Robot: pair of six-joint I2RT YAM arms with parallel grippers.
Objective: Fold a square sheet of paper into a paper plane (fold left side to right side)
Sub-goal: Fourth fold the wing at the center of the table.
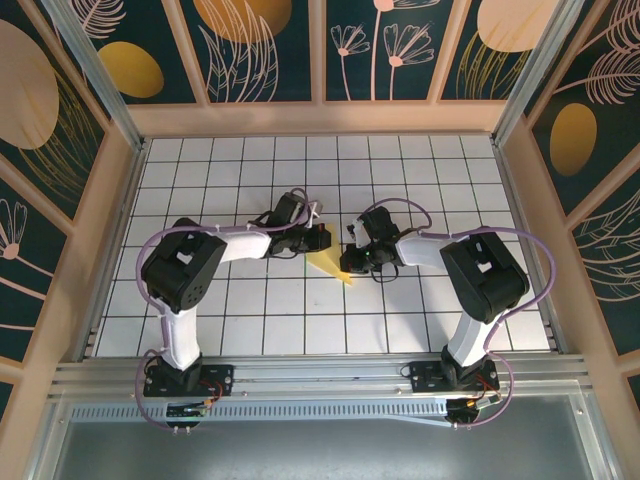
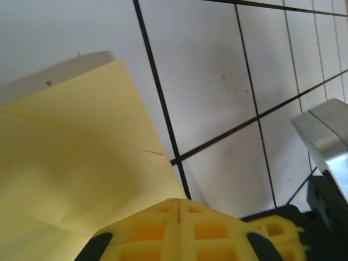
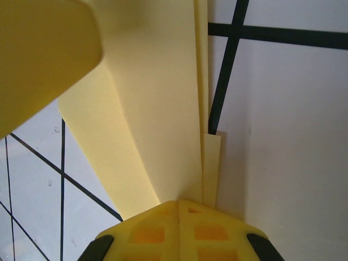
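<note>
Top view: the paper (image 1: 331,265) lies mid-table (image 1: 250,320), far from every edge, between my left gripper (image 1: 318,238) and right gripper (image 1: 356,256). Left wrist: my fingers (image 2: 209,231) are closed at the sheet's edge, hold unclear. Right wrist: closed fingers (image 3: 209,231) pinch the layered fold. I should keep edges aligned and press evenly.

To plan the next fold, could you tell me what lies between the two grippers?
A pale-yellow folded sheet of paper lies between the left gripper and right gripper, seen in the top view.
</note>
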